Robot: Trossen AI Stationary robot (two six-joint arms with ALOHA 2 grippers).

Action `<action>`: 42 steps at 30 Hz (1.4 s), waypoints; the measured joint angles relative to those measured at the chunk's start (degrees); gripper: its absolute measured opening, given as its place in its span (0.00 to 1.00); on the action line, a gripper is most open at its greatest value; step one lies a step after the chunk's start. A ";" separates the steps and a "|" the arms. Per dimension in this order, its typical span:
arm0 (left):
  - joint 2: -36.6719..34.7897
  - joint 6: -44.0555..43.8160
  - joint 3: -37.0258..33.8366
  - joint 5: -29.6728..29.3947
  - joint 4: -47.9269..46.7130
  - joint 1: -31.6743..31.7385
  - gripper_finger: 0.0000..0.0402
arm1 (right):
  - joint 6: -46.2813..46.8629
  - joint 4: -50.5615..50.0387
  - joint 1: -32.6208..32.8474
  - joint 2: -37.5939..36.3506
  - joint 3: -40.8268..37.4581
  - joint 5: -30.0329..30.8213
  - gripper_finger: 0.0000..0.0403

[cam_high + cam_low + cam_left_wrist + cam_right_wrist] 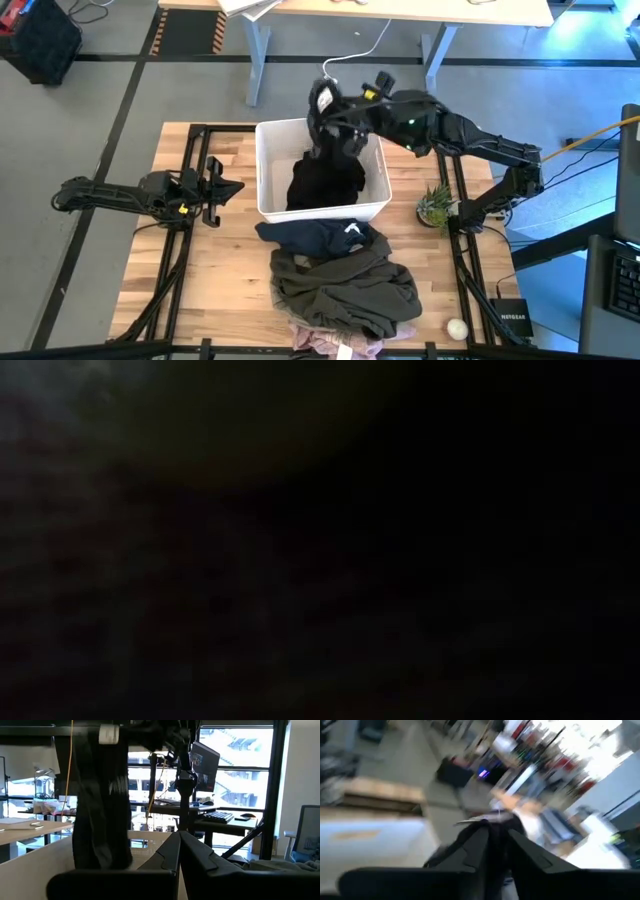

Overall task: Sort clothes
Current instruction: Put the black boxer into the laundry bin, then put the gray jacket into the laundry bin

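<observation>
My right gripper point(322, 122) is above the far side of the white plastic bin point(268, 170) and is shut on a black garment point(326, 180). The garment hangs down into the bin and also shows in the left wrist view point(100, 815). A pile of clothes lies on the table in front of the bin: a navy one point(318, 238), an olive-khaki one point(345, 285) and a pink one point(335, 344) at the near edge. My left gripper point(236, 188) rests shut and empty at the table's left, pointing at the bin. The low view is dark. My right gripper holds the black garment by its upper end point(326, 138), pinched between the two fingers point(485, 837) from the side. The garment hangs below the fingers in a slack bunch. Its lower part point(322, 190) lies in the bin. I cannot tell how many layers it holds.
A small potted plant point(436, 206) stands right of the bin. A white ball point(457, 327) and a black box point(510, 313) lie at the near right corner. The wooden tabletop point(215, 260) is bare to the left of the pile.
</observation>
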 joint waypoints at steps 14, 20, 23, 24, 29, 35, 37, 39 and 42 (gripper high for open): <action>-0.02 -0.63 0.00 -0.02 0.00 0.01 0.01 | 16.99 -26.55 6.68 -1.56 0.47 -13.82 0.67; 0.00 -0.59 0.00 -0.02 0.24 0.01 0.01 | 30.11 -32.74 19.26 -1.65 -2.47 -26.84 0.69; -0.02 0.30 0.00 -0.02 0.61 -0.01 0.01 | 35.79 -32.07 27.24 -1.56 -6.16 -26.80 0.69; -0.02 0.41 0.00 -0.02 0.61 -0.01 0.01 | 37.75 -31.09 29.78 -1.56 -7.63 -26.76 0.69; -0.01 1.74 0.00 -1.39 1.01 0.00 0.01 | 43.21 -22.56 39.64 -1.54 -15.89 -22.88 0.69; -0.02 3.08 0.00 -6.39 1.99 -0.01 0.01 | 43.63 -10.70 46.30 0.33 -23.23 -13.71 0.69; 0.00 2.36 0.00 -8.82 1.78 0.01 0.01 | 45.41 -7.62 47.31 1.77 -23.10 -12.50 0.69; -0.01 1.34 0.00 -10.98 1.85 0.01 0.01 | 46.76 -5.87 47.82 3.48 -21.72 -12.19 0.69; 0.00 0.42 0.00 -12.58 1.79 0.01 0.01 | 48.46 -4.57 48.19 6.19 -18.50 -13.18 0.69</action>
